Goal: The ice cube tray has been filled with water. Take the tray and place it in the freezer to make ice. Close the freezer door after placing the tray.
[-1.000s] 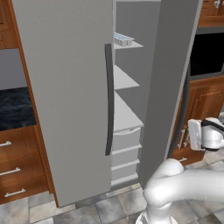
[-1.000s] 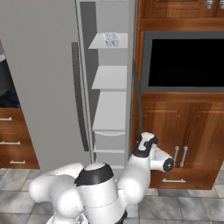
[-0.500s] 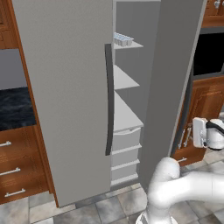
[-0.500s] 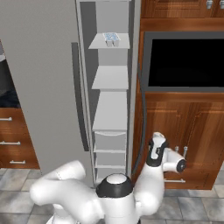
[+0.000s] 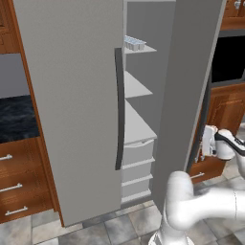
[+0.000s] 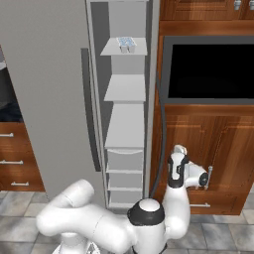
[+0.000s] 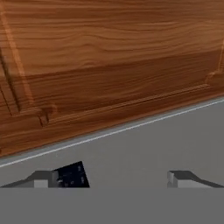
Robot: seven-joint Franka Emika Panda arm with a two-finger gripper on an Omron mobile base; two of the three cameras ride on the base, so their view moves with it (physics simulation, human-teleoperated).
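The freezer (image 5: pixel 76 95) is standing with its right door swung wide open, edge-on toward the base, and its left door shut; the white shelves inside are showing in both base views. The ice cube tray (image 6: pixel 126 44) is sitting on the top shelf (image 6: pixel 111 51) of the open compartment, well inside and lying flat; in the left base view the same tray (image 5: pixel 135 43) is showing at the shelf's front edge.

The arm is bending low from the base, its white elbow bulging near the floor, then rising to a wrist that is hanging just beside the outer face of the open door (image 5: pixel 184 95); the gripper (image 6: pixel 177 149) is pointing forward beside the door's lower half, close to the long dark handle (image 6: pixel 159 144). In the left base view the gripper (image 5: pixel 206 141) is sitting just right of the door's edge, in front of the wooden cabinet (image 5: pixel 225 119) under the black wall oven (image 6: pixel 213 72).

In the hand view the fingertips (image 7: pixel 41 178) are standing well apart with nothing between them, so the jaws are spread and holding nothing; ahead of them a flat grey surface is running up to a thin pale line, and beyond that a wooden panel (image 7: pixel 109 65) with a raised moulding is crossing the view at a slant.
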